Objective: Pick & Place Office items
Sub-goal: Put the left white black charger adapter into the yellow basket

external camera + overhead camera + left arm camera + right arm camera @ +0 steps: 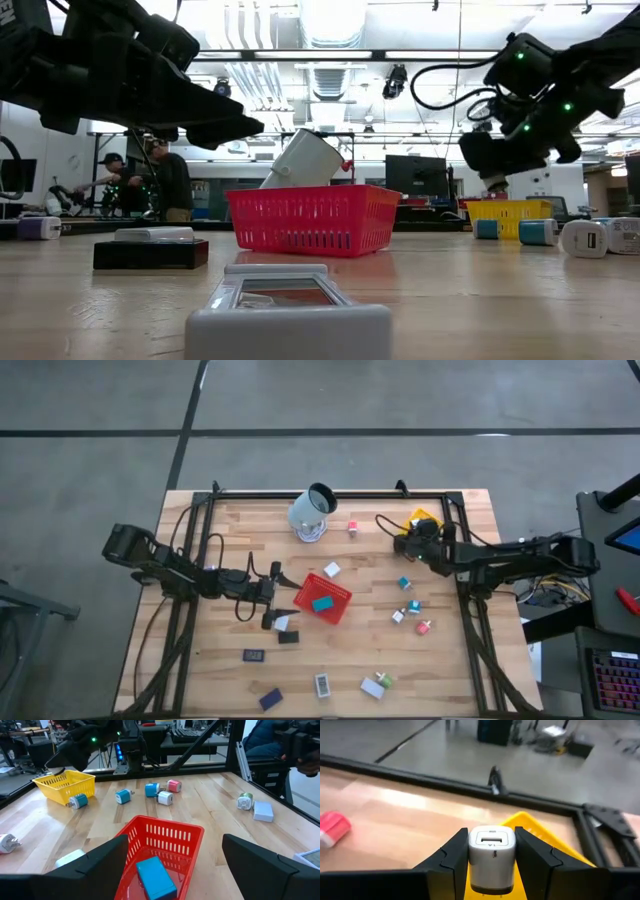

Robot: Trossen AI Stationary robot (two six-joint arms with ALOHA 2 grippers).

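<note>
My right gripper is shut on a white charger block above the yellow mesh tray at the table's far right. My left gripper is open and hovers just left of the red mesh tray. A teal block lies inside that tray. Other small blocks lie scattered on the wood: teal, pink, white, black, dark blue. My right gripper pinches the white charger block between its two fingers, which lie on two opposite side faces. The socket face points back at the wrist. The fingers slant down from the table's right. The block is lifted clear, over the yellow tray's edge.
A large pale cup lies tipped near the far edge, with a pink-white block beside it. A black frame rims the table. A flat white rectangle and a white and green pair lie near the front edge. People stand behind.
</note>
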